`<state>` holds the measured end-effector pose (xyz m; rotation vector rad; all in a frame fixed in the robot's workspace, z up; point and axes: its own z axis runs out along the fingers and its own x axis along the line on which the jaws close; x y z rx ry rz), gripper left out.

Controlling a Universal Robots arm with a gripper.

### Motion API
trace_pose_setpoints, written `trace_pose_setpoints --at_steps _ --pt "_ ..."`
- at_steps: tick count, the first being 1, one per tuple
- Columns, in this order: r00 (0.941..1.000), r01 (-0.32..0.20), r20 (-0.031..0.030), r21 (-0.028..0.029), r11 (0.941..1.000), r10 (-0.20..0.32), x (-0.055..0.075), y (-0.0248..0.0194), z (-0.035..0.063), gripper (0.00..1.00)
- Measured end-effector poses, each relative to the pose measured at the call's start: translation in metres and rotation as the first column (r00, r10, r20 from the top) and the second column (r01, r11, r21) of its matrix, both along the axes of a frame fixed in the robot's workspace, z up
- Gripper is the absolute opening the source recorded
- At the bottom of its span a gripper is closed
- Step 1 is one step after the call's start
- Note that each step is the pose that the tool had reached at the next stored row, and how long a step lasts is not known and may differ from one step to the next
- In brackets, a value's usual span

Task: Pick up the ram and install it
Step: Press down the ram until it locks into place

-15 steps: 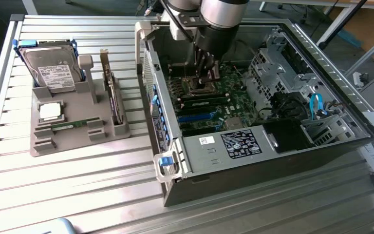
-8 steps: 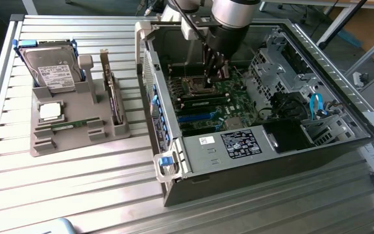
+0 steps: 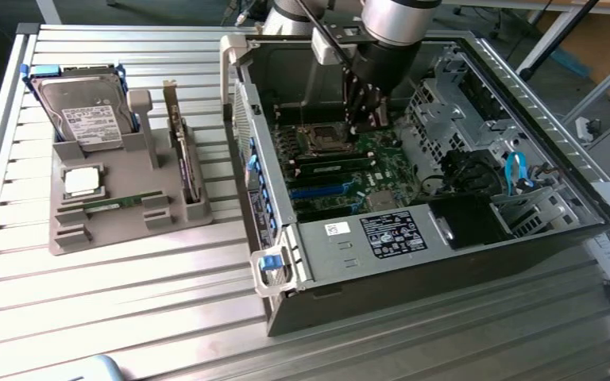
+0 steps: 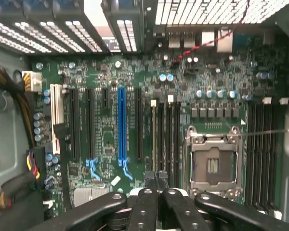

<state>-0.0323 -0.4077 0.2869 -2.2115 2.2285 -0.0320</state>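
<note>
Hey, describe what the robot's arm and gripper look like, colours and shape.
The arm is a thick silver-grey cylinder ending in a black wrist section. The gripper is black, with slim fingers on jointed linkage bars dotted with silver rivets. A thin black cable runs alongside.

Green motherboard (image 4: 135, 77), long blue slot (image 4: 121, 125) among black ones, light-blue clips. Silver CPU socket (image 4: 212, 161). Black gripper (image 4: 156, 180), silver rivets. Red-black twisted wire (image 4: 202, 48). Grey tray (image 3: 125, 210): green ram (image 3: 109, 205), silver chip (image 3: 83, 181), drive (image 3: 88, 115) with blue frame, white label. Ribbed silver table (image 3: 125, 317). Blue cable (image 3: 515, 171) in black case (image 3: 443, 278).
</note>
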Motion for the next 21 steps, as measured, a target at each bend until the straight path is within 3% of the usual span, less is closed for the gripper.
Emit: trace_pose_setpoints --at_steps 4,12,21 --pt "1.0000 0.000 0.0000 -0.0002 1.0000 0.000 0.007 0.0000 0.0000 0.11" --pt "1.0000 0.000 -0.0001 -0.0011 1.0000 0.000 0.008 0.0000 0.0006 0.11" --pt "1.0000 0.000 -0.0001 -0.0016 1.0000 0.000 0.008 0.0000 0.0151 0.11"
